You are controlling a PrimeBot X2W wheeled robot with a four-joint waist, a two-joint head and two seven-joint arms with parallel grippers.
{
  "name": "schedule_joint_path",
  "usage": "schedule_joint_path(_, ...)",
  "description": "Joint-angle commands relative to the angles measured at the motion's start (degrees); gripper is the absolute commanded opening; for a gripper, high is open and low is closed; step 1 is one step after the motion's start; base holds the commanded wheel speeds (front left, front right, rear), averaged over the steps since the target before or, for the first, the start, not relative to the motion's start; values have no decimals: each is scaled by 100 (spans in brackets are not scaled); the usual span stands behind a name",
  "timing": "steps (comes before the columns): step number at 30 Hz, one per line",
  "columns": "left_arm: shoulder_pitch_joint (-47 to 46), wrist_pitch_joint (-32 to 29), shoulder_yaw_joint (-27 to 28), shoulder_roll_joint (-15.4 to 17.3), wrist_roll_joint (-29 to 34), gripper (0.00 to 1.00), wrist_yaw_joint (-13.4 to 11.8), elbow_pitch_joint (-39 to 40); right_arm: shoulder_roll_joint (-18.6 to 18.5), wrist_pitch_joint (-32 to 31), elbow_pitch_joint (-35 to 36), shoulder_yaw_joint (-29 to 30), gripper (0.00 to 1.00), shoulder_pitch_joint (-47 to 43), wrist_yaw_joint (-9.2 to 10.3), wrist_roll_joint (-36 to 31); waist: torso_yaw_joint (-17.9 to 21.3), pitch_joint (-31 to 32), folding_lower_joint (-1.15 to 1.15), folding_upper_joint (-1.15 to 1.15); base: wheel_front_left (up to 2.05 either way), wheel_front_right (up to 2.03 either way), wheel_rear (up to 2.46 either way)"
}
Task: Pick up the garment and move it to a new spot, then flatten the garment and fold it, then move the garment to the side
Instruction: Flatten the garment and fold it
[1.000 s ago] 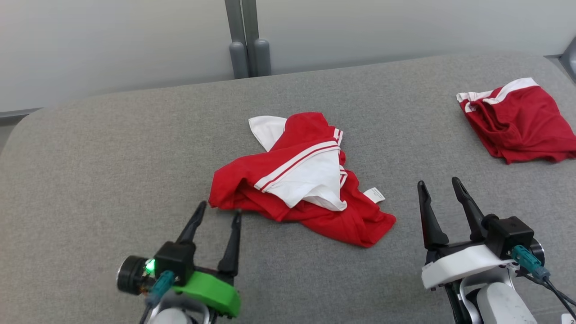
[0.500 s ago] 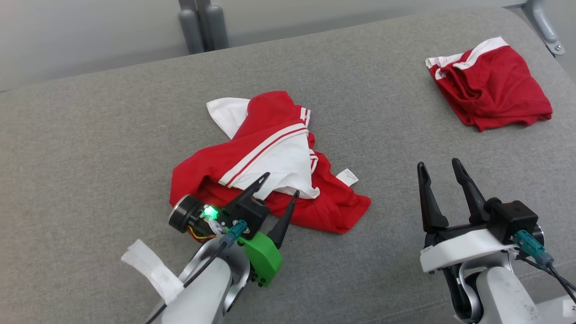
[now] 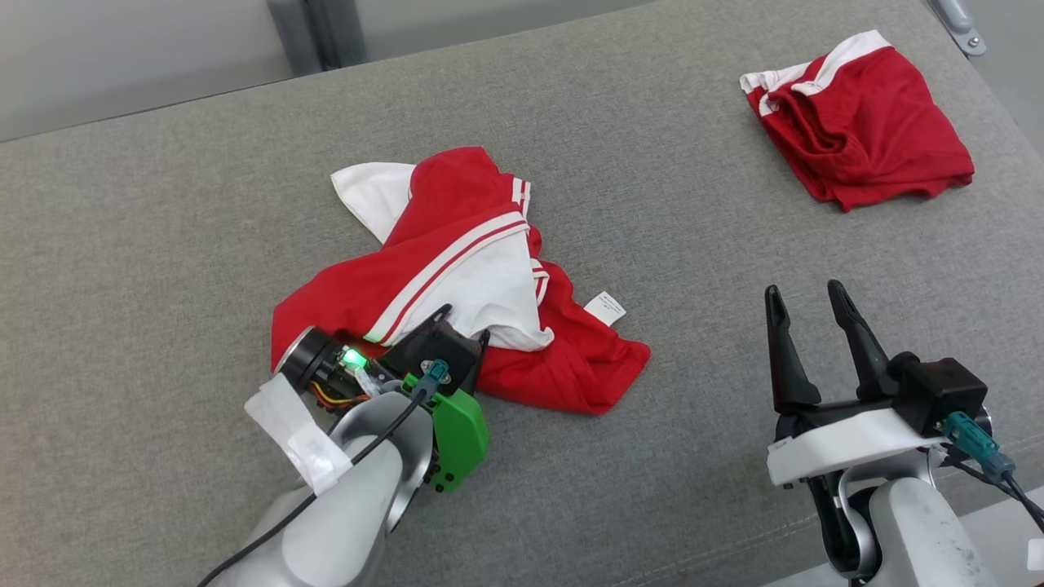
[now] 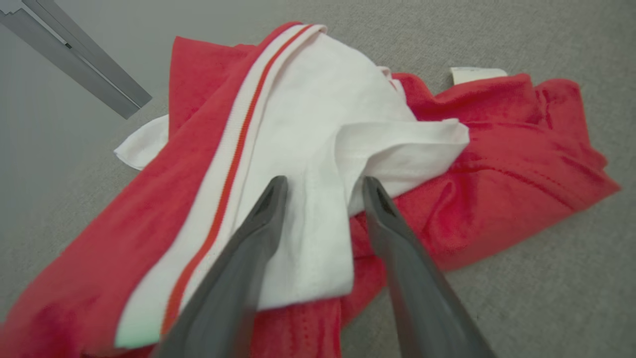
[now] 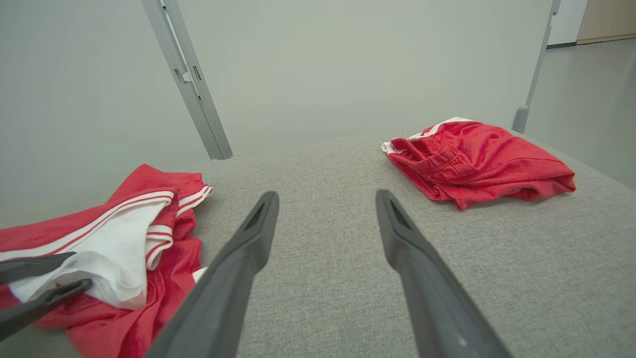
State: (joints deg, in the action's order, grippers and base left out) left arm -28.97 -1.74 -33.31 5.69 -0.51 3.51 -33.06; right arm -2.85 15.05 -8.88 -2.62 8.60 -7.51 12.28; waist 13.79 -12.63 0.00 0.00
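My left tool [image 3: 465,320] is down on the near edge of the crumpled red-and-white garment [image 3: 367,293]. The garment lies on the grey pad [image 3: 163,204], and the tool's fingers are parted to either side of a white fold without closing on it. My right tool [image 3: 803,289] stands to the garment's right, clear of it, spread wide and holding nothing. A second red bundle [image 3: 864,122] lies well apart from the garment, beyond it and to its right.

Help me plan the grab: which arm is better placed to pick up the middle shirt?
Left. The left gripper is open astride the white fabric of the shirt, while the right gripper hangs open over the grey cushion, apart from it.
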Motion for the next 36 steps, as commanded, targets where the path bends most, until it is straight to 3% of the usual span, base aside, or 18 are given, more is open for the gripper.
schedule_joint_path(1,-73,-10,-10,-7,-61,0,-47,64,-8,17,33,7,100,69,4,25,-31,17,0,0,0,0,0)
schedule_joint_path(6,3,15,-38,-38,-170,0,-31,239,-8,17,26,22,100,60,4,17,-113,62,0,0,0,0,0)
schedule_joint_path(12,-34,554,277,-82,-426,0,-315,699,-8,18,25,80,100,19,4,-48,-268,156,0,0,0,0,0)
schedule_joint_path(17,-37,980,1040,92,-837,0,-816,1146,-9,18,-2,116,100,-50,4,-124,-511,287,0,0,0,0,0)
schedule_joint_path(24,351,1306,2012,430,-1359,0,-1303,1156,-9,17,-22,126,100,-65,4,-193,-820,331,0,0,0,0,0)
schedule_joint_path(32,985,1589,2973,518,-2132,0,-1523,704,-9,18,-51,124,100,-49,4,-271,-1105,315,0,0,0,0,0)
schedule_joint_path(36,1246,1657,3263,473,-2367,0,-1498,457,-10,17,-75,84,100,-48,4,-294,-1188,337,0,0,0,0,0)
